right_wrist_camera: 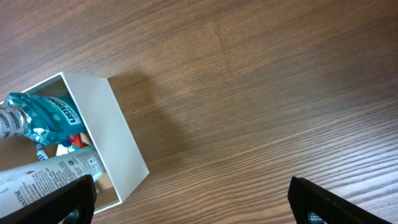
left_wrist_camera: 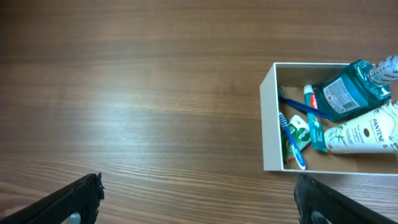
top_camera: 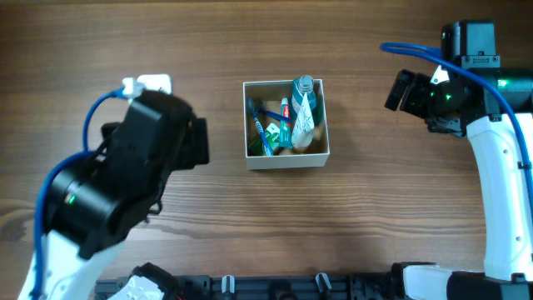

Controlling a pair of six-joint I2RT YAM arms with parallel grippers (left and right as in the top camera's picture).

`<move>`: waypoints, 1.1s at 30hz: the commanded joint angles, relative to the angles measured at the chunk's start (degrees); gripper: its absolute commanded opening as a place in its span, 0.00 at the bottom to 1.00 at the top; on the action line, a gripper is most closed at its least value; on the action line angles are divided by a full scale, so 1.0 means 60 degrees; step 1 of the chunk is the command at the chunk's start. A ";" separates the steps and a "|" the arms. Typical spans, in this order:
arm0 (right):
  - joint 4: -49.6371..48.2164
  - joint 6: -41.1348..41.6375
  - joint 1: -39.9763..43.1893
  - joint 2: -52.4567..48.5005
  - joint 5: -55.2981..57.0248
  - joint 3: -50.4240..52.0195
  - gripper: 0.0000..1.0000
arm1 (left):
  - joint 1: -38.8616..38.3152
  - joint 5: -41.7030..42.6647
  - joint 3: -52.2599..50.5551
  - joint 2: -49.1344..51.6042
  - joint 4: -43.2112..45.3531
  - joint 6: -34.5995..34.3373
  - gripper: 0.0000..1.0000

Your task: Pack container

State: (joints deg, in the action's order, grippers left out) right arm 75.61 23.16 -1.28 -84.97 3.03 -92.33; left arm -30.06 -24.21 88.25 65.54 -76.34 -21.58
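The container (top_camera: 286, 159) is a square white-walled cardboard box with a tan inside, in the middle of the table. It holds a teal mouthwash bottle (top_camera: 305, 90), a white Pantene tube (top_camera: 303, 125), a blue toothbrush (top_camera: 259, 129) and a small toothpaste tube (top_camera: 284, 108). It also shows in the left wrist view (left_wrist_camera: 269, 118) and the right wrist view (right_wrist_camera: 118, 134). My left gripper (left_wrist_camera: 198, 199) is open and empty, left of the box. My right gripper (right_wrist_camera: 193, 202) is open and empty, right of the box. In the overhead view the left arm (top_camera: 125, 175) hides its fingers.
A wood-grain table (top_camera: 375, 208) lies all round the box. A white clip with blue cable (top_camera: 148, 83) sits on the left arm. A black rail (top_camera: 275, 287) runs along the table's front edge.
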 commanded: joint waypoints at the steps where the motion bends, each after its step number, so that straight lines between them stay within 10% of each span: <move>1: -0.0025 0.0146 0.0040 -0.0073 -0.0007 -0.0044 1.00 | -0.0055 0.0430 -0.0018 -0.0535 -0.0670 0.0018 1.00; 8: -0.0025 0.0149 0.0040 -0.0073 -0.0007 -0.0047 1.00 | 0.0368 0.0725 -0.0073 -0.1027 -0.0197 0.1985 1.00; 16: -0.0025 0.0149 0.0040 -0.0073 -0.0007 -0.0047 1.00 | 0.4568 0.5286 -0.3337 -0.3391 0.3013 0.4725 1.00; 33: -0.0025 0.0149 0.0040 -0.0073 -0.0007 -0.0047 1.00 | 0.3468 0.6036 -1.2389 -1.0029 0.6951 0.4801 1.00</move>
State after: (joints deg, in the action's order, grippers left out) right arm 75.64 23.16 -1.28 -85.08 3.03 -92.33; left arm -8.69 9.39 17.56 9.26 -36.10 6.02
